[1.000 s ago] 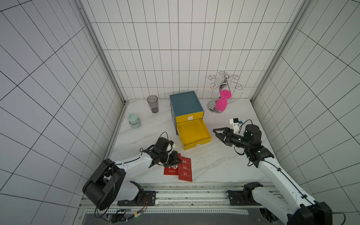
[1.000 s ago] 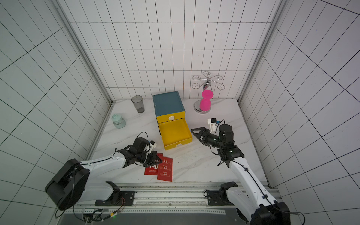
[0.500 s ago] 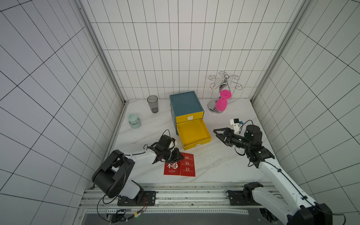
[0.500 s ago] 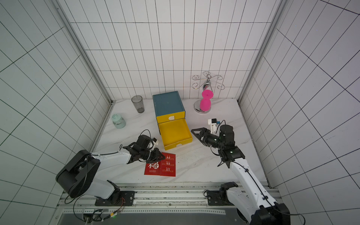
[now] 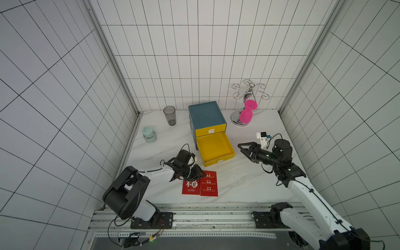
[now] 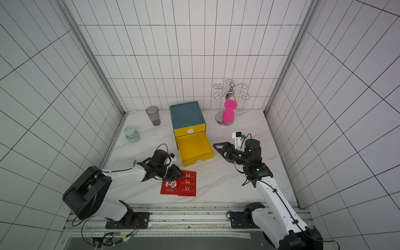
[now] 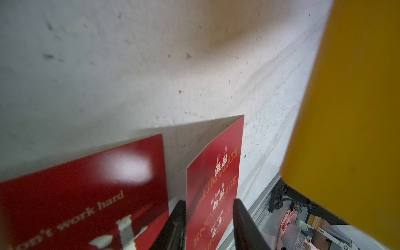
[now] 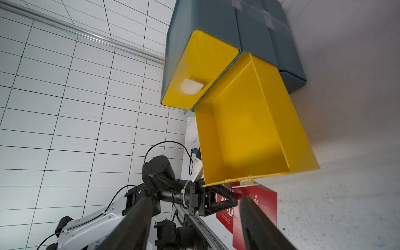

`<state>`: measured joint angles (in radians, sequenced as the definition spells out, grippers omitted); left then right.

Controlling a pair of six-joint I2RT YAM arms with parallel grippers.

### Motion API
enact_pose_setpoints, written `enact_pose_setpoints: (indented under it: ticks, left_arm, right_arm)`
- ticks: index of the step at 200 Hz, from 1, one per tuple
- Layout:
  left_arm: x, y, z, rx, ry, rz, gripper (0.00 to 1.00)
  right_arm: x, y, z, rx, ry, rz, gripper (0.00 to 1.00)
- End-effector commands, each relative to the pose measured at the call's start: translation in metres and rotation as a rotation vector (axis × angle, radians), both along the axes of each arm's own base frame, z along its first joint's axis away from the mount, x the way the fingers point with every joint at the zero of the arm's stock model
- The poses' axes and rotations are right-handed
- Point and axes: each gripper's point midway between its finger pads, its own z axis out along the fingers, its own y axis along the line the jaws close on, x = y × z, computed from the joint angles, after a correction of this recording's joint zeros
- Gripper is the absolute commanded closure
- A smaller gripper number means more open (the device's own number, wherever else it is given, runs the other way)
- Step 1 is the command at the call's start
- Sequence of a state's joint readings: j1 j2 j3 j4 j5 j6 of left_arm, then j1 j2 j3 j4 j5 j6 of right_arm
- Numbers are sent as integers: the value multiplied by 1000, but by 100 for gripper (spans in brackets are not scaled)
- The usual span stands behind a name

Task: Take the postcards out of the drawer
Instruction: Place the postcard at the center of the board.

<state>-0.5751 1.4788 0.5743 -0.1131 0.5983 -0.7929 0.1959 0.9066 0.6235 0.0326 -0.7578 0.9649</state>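
Two postcards point(image 5: 208, 184) lie flat on the table point(image 5: 249, 186) before the empty drawer point(image 5: 214, 147); left tool point(image 5: 200, 174) sits over them, jaws apart, letting them rest; right tool point(image 5: 242, 151) idles apart, empty

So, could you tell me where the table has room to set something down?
Bare marble lies between the postcards and the right arm, and between the jar and the left arm. It is crowded before the yellow drawer, around the left end effector.

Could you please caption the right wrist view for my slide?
Yellow drawer open and empty; red postcards lie on the table past its front.
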Motion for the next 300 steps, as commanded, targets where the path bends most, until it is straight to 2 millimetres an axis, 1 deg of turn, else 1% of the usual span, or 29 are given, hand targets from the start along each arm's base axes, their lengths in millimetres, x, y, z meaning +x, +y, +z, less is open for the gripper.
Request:
enact_pose_setpoints:
  ticks: [1,75,118,174,209,253,300]
  left_arm:
    - [6,-5,9,-8,-39,-4,62]
    - [7,-11,10,-10,-39,-11,60]
    - [5,-9,7,0,-32,-3,59]
    - [3,-8,14,-14,-48,4,57]
    - [2,-7,17,-17,-53,6,57]
    - [0,-5,13,-10,-40,10,57]
    - [-1,-4,10,6,-35,19,57]
  right_arm:
    - [-2,-4,-9,-3,14,-10,33]
    - [-2,-5,-10,-3,15,-12,32]
    - [-2,-5,-9,-3,15,-15,32]
    - [-5,-7,-4,-2,1,-20,32]
    - [-7,-8,-9,-4,10,-27,32]
    - [-7,-8,-9,-5,10,-27,32]
    - [-6,-8,-14,-12,25,-27,32]
